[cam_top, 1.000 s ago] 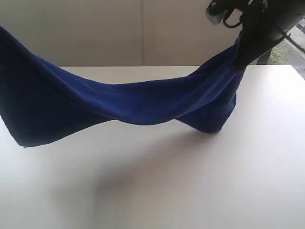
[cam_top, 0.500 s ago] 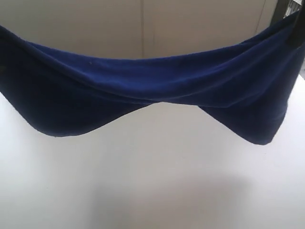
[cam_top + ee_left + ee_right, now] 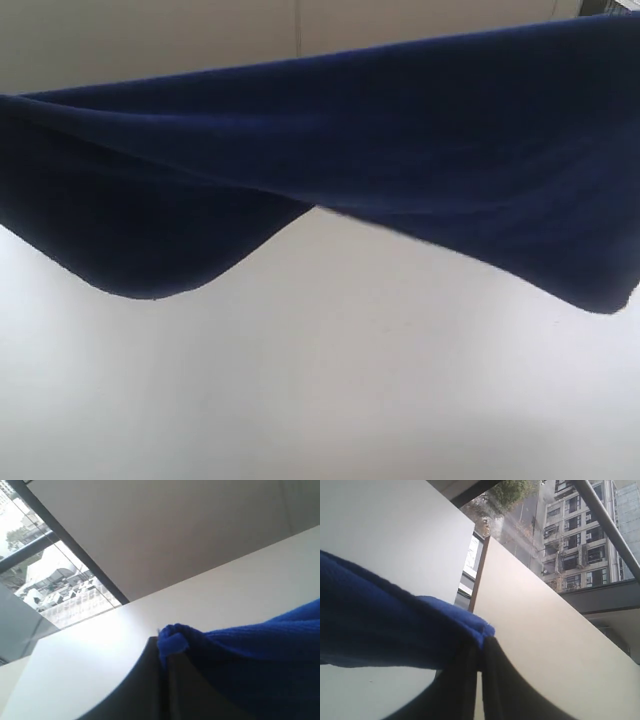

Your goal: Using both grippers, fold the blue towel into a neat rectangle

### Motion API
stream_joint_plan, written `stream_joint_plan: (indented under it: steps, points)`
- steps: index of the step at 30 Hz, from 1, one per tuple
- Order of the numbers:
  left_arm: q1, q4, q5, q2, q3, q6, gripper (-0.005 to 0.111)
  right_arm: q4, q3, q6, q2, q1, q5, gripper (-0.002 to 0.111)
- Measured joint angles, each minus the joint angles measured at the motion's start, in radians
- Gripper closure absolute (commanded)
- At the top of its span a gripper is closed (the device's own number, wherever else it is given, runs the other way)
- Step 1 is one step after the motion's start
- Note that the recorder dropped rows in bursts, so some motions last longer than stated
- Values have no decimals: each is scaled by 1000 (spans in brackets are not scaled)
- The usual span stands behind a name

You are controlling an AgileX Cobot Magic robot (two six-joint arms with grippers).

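Exterior view: blue towel (image 3: 400, 130) spans the full frame width, held up in the air over the white worktop (image 3: 320, 400). Neither hand appears in this view, since both ends of the cloth run off the frame. Left wrist view supplies what is missing: left hand (image 3: 164, 655) is closed tight, with a bunched corner of the towel pinched between its dark fingers and the cloth trailing away from the grip. Right wrist view shows the same for the right hand (image 3: 480, 655), which is clamped on another corner, fabric poking out just past the fingertips. The wrist views also show a window with buildings (image 3: 570, 540) outside, none of which the exterior view shows. Edges: the top hem runs nearly straight and rises toward the right. The lower edge sags into two lobes, one left and one far right, with a raised notch between them near the middle. Both lobes appear to hang clear of the worktop, with a soft shadow beneath. The worktop under and in front of the cloth is bare. Against half a second ago, the towel sits higher and fills more of the frame, and the right lobe has shifted outward. Against one second ago, the right arm seen at upper right is now out of frame, and the towel no longer droops near the surface.
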Motion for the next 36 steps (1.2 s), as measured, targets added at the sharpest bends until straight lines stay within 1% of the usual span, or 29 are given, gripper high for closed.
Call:
stream_joint_plan:
  steps: [3,6,8,11,13,14,16,18,22,26,29,31,33,36]
  points:
    - [-5,-19,19,-7,11,0,107,22,48,0,-26,0,-2,108]
    - [-39,-24,19,-34,44,0,107,29,85,0,-30,0,-12,108]
    - [-110,-25,19,-82,103,0,107,30,121,0,-32,0,-27,108]
    - [-165,-25,19,-103,147,0,107,2,127,28,-32,0,-30,108]
    - [-206,-25,15,-107,175,0,107,-79,127,79,-34,0,-28,108]
    - [-216,-25,13,-107,181,0,107,-117,127,96,-36,0,-28,108]
    - [-226,-25,9,-109,181,0,107,-177,127,151,-44,0,-30,108]
    - [-226,-25,7,-109,181,0,107,-177,127,177,-46,0,-34,108]
    - [-227,-25,4,-109,181,0,107,-111,127,180,-46,0,-26,108]
    - [-229,-25,-51,-109,183,0,107,-43,127,173,-46,0,9,108]
    - [-255,-25,-71,-111,205,0,107,-5,127,165,-53,0,25,108]
    - [-295,-25,-17,-115,219,0,107,22,127,154,-61,0,27,108]
    - [-340,-25,110,-117,226,0,107,54,127,146,-64,0,34,108]
    - [-373,-24,382,-112,227,-2,107,87,127,126,-64,0,45,108]
